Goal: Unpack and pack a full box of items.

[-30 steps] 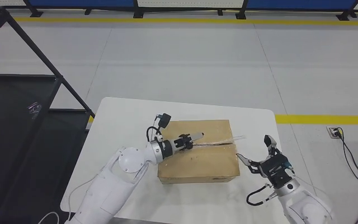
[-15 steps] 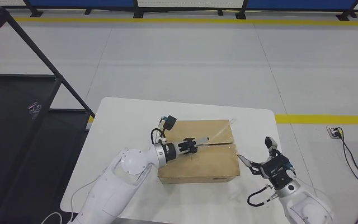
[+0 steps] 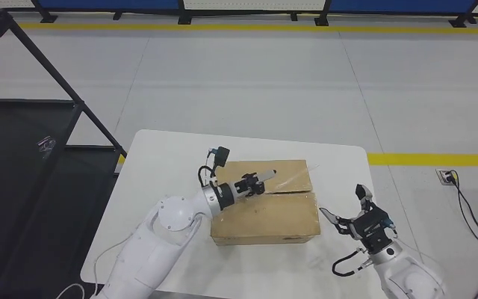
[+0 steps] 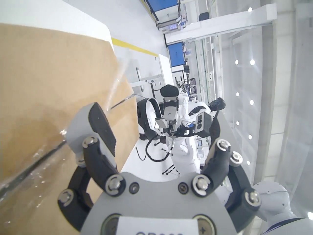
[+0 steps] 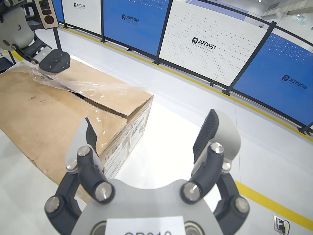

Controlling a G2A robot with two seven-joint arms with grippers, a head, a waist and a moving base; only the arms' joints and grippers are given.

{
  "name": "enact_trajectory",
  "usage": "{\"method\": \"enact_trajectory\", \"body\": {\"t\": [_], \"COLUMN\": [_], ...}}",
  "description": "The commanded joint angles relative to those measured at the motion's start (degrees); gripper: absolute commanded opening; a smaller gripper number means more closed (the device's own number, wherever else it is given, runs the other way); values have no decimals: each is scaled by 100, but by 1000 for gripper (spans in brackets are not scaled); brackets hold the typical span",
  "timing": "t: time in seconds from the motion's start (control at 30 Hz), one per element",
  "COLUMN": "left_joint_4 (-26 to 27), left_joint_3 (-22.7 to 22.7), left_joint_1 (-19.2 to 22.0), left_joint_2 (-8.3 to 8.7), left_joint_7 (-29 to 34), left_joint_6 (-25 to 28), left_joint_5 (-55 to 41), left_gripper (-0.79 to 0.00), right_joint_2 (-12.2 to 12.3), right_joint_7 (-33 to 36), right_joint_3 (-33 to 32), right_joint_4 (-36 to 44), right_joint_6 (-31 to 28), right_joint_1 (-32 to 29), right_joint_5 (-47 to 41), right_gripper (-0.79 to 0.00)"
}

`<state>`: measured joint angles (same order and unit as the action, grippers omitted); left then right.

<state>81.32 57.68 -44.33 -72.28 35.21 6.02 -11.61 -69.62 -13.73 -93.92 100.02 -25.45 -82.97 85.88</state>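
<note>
A brown cardboard box [image 3: 261,205] [image 5: 49,103] [image 4: 49,79] lies in the middle of the white table. A clear tape strip [image 3: 293,176] [image 5: 97,84] is peeled up off its top seam, with its free end in the air over the box's right end. My left gripper [image 3: 255,182] [image 4: 157,113] hovers over the top of the box with its fingers apart. The tape runs under one fingertip [image 5: 55,62]. My right gripper [image 3: 342,202] [image 5: 149,123] stands open just right of the box, holding nothing. The seam gapes slightly at the right end.
The white table [image 3: 157,164] has bare room left of the box and along its near edge. A black metal rack [image 3: 45,142] stands off the table's left side. Fence panels [image 5: 210,47] line the floor beyond.
The tape's free end has come up off the box's right end. My left gripper pulled back slightly toward the far left. The right gripper has barely shifted.
</note>
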Motion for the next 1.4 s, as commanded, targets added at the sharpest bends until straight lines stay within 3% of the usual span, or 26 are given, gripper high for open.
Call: {"method": "enact_trajectory", "body": {"t": [0.0,0.5,0.87,1.37], "left_joint_4": [-13,-295,-274,-671], "left_joint_3": [96,-445,-656,-962], "left_joint_1": [-28,102,193,520], "left_joint_2": [5,-170,-281,-513], "left_joint_7": [-81,-150,-103,-303], "left_joint_6": [-21,-185,-232,-189], "left_joint_5": [-52,284,365,414], "left_gripper": [0,0,0,0], "right_joint_2": [6,64,101,148], "right_joint_7": [-20,-32,-144,-221], "right_joint_3": [-3,-21,-38,-75], "right_joint_4": [-30,-223,-368,-554], "right_joint_6": [-15,-117,-122,-128], "right_joint_1": [13,151,149,151], "right_joint_5": [-13,-87,-154,-267], "right_gripper": [0,0,0,0]}}
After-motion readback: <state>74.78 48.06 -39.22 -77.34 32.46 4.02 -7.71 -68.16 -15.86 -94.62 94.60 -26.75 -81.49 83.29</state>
